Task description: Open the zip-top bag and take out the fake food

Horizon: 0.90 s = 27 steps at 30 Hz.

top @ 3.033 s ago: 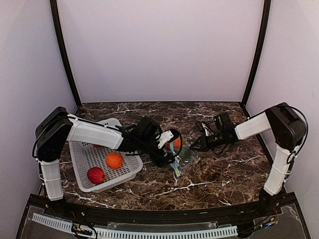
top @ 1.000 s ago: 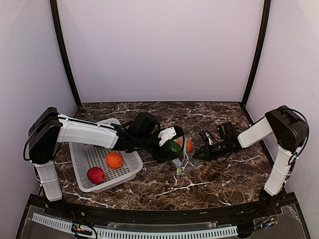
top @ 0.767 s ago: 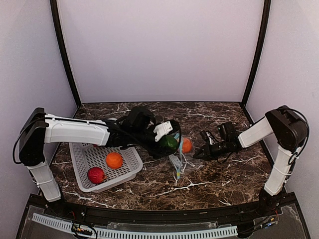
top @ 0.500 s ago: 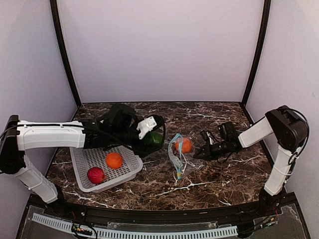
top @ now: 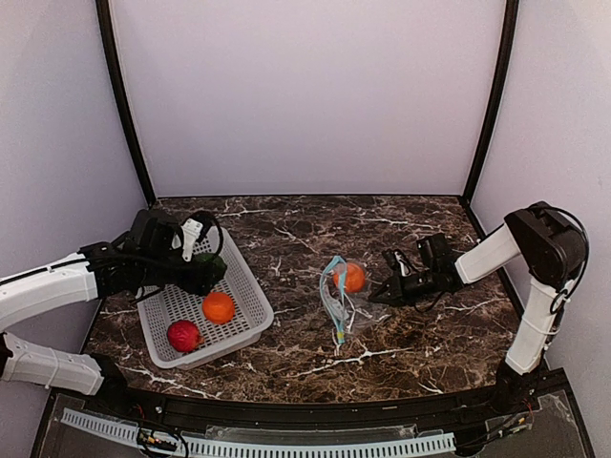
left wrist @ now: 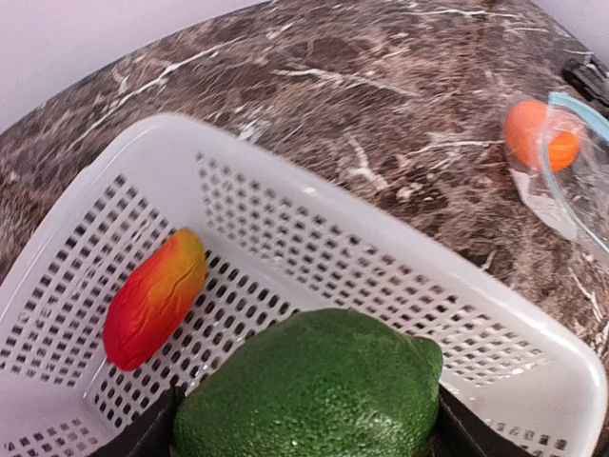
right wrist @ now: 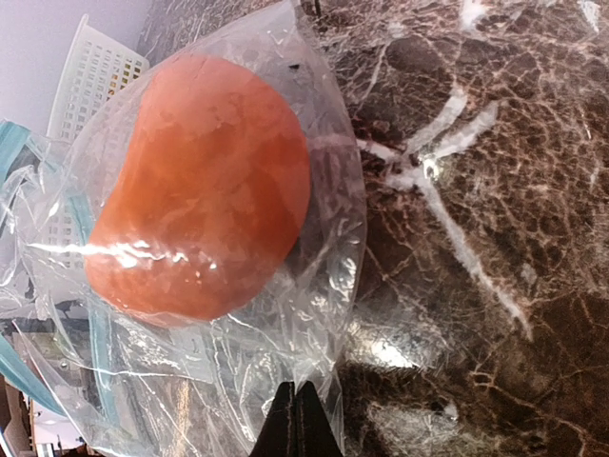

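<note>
Three pieces of the fake food lie in the white basket point(left wrist: 400, 252): a round orange point(top: 219, 307), a round red one point(top: 183, 335) and an elongated red-orange one point(left wrist: 155, 297). The left gripper point(top: 202, 265) hangs over the basket, fingers clamped on the dark green piece point(left wrist: 309, 386). One more orange point(right wrist: 200, 186) sits inside the zip-top bag point(top: 346, 303), which lies on the marble table point(top: 430, 219) to the right of the basket, its teal zip strip point(top: 329, 286) gaping. The right gripper point(right wrist: 298, 419) has its fingers pressed together, pinching the bag's clear edge

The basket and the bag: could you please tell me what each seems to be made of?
The basket looks like white moulded plastic, matt, judging by its perforated grid. The bag seems thin clear glossy plastic film: it crinkles, glints, and shows the orange inside.
</note>
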{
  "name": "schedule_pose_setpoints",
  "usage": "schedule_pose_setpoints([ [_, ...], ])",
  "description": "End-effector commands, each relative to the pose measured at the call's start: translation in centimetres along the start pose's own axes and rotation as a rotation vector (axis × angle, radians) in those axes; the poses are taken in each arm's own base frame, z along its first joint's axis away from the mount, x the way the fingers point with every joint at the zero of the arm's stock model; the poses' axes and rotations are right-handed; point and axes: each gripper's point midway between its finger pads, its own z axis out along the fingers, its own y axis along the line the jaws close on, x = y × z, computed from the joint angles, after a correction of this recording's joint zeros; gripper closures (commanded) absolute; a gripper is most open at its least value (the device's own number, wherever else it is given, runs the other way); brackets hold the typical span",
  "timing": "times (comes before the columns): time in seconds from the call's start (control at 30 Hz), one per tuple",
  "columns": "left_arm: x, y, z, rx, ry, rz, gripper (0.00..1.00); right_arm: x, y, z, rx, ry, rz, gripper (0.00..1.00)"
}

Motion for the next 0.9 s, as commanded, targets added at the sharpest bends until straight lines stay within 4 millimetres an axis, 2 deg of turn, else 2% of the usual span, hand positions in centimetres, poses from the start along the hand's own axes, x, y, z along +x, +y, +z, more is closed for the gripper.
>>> schedule_pose_setpoints([
  [0.0,3.7,4.1,0.2,-0.123,0.18,-0.194,0.24,0.0,-0.1,0.0,-0.017,-0.006,0.005,1.0],
  [0.1,6.3,5.2,1.3,-0.136,0.301,-0.264,0.24,0.0,0.0,-0.1,-0.012,-0.004,-0.005,1.0],
  [0.17,7.0,5.3,1.8,-0.127,0.335,-0.295,0.24,-0.1,0.1,-0.2,-0.006,-0.005,-0.014,1.0],
  [0.3,7.6,5.9,2.3,-0.151,0.352,-0.306,0.2,-0.3,0.2,-0.3,-0.002,-0.005,-0.02,1.0],
  [0.43,7.1,5.7,2.4,-0.129,0.341,-0.288,0.05,-0.5,0.4,-0.4,-0.005,-0.01,-0.026,1.0],
  [0.47,6.6,5.6,2.4,-0.114,0.324,-0.28,0.02,-0.6,0.5,-0.4,-0.005,-0.01,-0.027,1.0],
  [0.57,4.6,4.9,1.9,-0.06,0.261,-0.236,0.01,-0.5,0.4,-0.5,0.002,-0.008,-0.032,1.0],
  [0.67,1.3,4.1,0.7,-0.008,0.13,-0.183,0.01,-0.4,0.3,-0.5,0.005,-0.004,-0.032,1.0],
  [0.77,-2.2,1.6,-0.5,0.06,-0.007,-0.06,0.01,-0.1,0.2,-0.5,0.007,0.0,-0.028,1.0],
  [0.8,-3.3,1.3,-0.8,0.048,-0.054,-0.016,0.01,0.0,0.3,-0.6,0.006,0.0,-0.027,1.0],
  [0.83,-4.5,-0.1,-1.1,0.07,-0.09,0.026,0.01,0.1,0.3,-0.6,0.006,0.0,-0.027,1.0],
  [0.87,-4.7,-0.5,-0.6,0.06,-0.085,0.076,0.01,0.2,0.3,-0.7,0.006,0.0,-0.026,1.0],
])
